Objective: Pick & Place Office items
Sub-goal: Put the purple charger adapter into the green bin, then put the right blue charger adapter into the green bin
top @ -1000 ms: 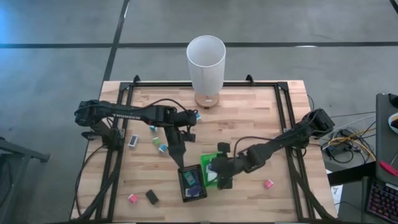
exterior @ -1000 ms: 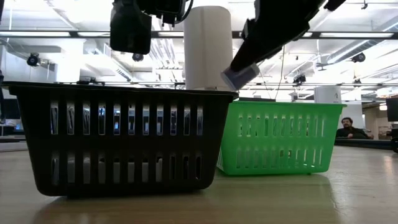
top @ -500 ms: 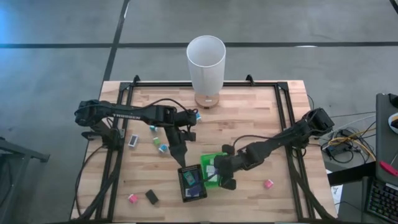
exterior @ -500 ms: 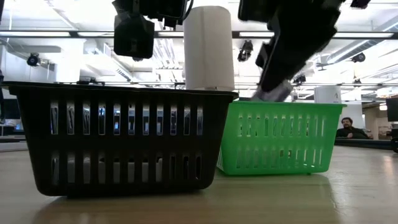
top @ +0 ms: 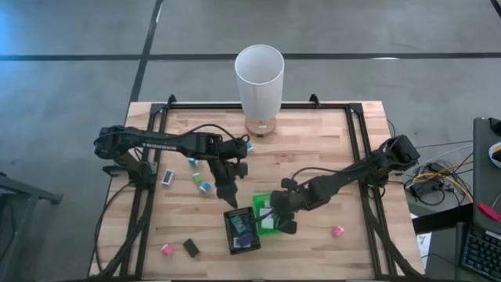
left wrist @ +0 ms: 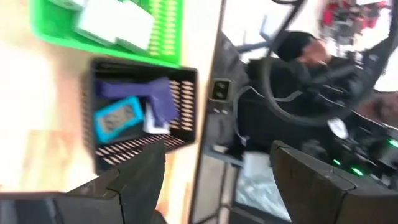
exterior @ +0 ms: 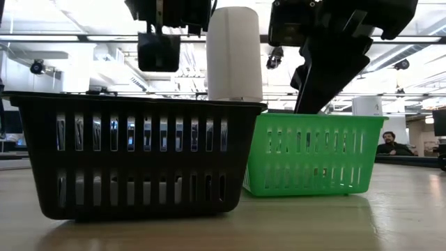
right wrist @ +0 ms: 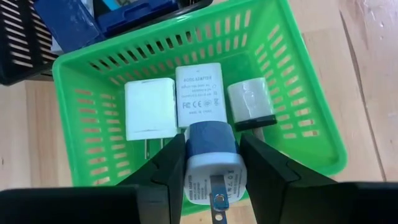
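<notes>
My right gripper hangs over the green basket and is shut on a blue and white plug adapter, one of the office items. Three white adapters lie on that basket's floor. The black basket next to it holds blue items. My left gripper stands open above the black basket's far side, with nothing between its fingers. Small loose blocks lie on the table to the left. My right gripper pinches the adapter by its two opposite sides between its two fingers. The fingers slant down from above. The adapter is lowered into the green basket, its blue end down and its metal prong toward the wrist.
A tall white cylinder stands at the table's far middle. Pink and black blocks lie near the front left; another pink block lies at the front right. A black frame runs around the tabletop.
My right gripper has sunk toward the green basket with the adapter and has rolled about its wrist; in the low view the adapter has dropped behind the basket's rim. My left gripper has turned in place above the black basket.
</notes>
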Available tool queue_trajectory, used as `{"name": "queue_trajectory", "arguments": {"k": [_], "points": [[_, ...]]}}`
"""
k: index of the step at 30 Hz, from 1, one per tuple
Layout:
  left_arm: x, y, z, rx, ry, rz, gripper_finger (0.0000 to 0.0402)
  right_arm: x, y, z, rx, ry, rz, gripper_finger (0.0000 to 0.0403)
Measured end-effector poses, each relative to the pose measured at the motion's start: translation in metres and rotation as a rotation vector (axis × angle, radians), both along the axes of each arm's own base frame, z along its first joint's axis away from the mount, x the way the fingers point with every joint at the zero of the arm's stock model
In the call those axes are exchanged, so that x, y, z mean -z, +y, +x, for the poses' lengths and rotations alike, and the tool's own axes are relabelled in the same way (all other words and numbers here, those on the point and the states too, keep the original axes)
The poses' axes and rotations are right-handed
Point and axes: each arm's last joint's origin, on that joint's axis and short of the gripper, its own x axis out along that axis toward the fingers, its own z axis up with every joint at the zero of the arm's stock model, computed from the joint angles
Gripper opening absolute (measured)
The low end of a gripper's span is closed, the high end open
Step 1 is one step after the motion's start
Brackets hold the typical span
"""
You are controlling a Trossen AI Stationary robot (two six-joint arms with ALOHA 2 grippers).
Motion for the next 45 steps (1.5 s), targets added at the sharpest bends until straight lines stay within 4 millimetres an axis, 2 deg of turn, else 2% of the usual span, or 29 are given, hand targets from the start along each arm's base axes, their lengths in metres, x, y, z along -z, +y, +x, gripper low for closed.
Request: {"name": "queue_trajectory", "arguments": {"k": [7, 12, 19, 26, 31, 36, 40, 45], "points": [[0.003, 0.003, 0.001, -0.076, 0.004, 0.135, 0.0287, 0.0, 0.0, 0.001, 0.006, -0.012, -0.008, 0.0247], [0.004, 0.006, 0.002, -0.145, 0.022, 0.226, 0.0287, -0.002, 0.001, 0.004, 0.0, -0.049, 0.0, 0.0282], [0.007, 0.003, 0.003, -0.158, 0.002, 0.335, 0.0287, -0.008, -0.002, 0.007, 0.066, -0.122, -0.113, 0.0278], [0.026, 0.006, -0.004, -0.206, 0.053, 0.5, 0.0287, -0.017, -0.01, 0.008, 0.203, -0.187, -0.354, 0.0259], [0.046, 0.016, -0.013, -0.314, 0.121, 0.771, 0.0287, -0.022, -0.015, 0.005, 0.294, -0.205, -0.532, 0.0251], [0.057, 0.04, -0.019, -0.445, 0.186, 0.93, 0.0287, -0.023, -0.016, 0.005, 0.298, -0.197, -0.562, 0.0249], [0.058, 0.06, -0.019, -0.594, 0.206, 0.878, 0.0287, -0.027, -0.015, 0.007, 0.285, -0.202, -0.571, 0.0249], [0.055, 0.082, -0.016, -0.766, 0.21, 0.624, 0.0287, -0.034, -0.015, 0.008, 0.278, -0.201, -0.575, 0.0249]]}}
